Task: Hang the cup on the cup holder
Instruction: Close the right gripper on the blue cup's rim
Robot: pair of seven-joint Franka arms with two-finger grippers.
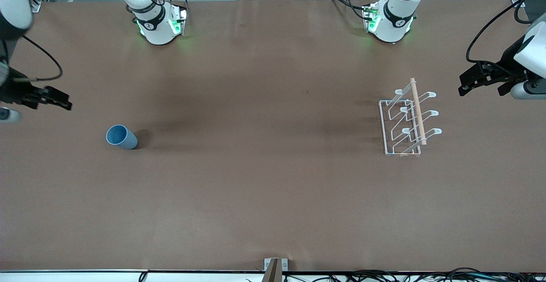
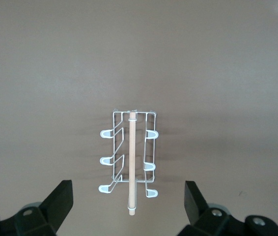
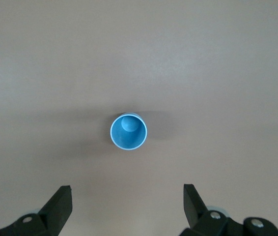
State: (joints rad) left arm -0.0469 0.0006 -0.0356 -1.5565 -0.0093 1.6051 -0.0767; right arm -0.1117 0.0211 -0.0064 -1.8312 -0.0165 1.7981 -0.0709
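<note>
The light-blue cup (image 1: 121,137) stands upright, mouth up, on the brown table toward the right arm's end; it also shows in the right wrist view (image 3: 128,132). The white wire cup holder (image 1: 408,118) with its wooden rod stands toward the left arm's end and shows in the left wrist view (image 2: 129,160). My right gripper (image 1: 57,99) hangs open and empty in the air at the table's end, apart from the cup; its own view (image 3: 127,196) shows the jaws wide. My left gripper (image 1: 469,83) hangs open and empty at its end, apart from the holder, jaws wide (image 2: 129,196).
The brown table (image 1: 264,167) spreads between cup and holder. The two arm bases (image 1: 158,21) (image 1: 390,19) stand along its edge farthest from the front camera. Cables (image 1: 384,275) lie along the nearest edge.
</note>
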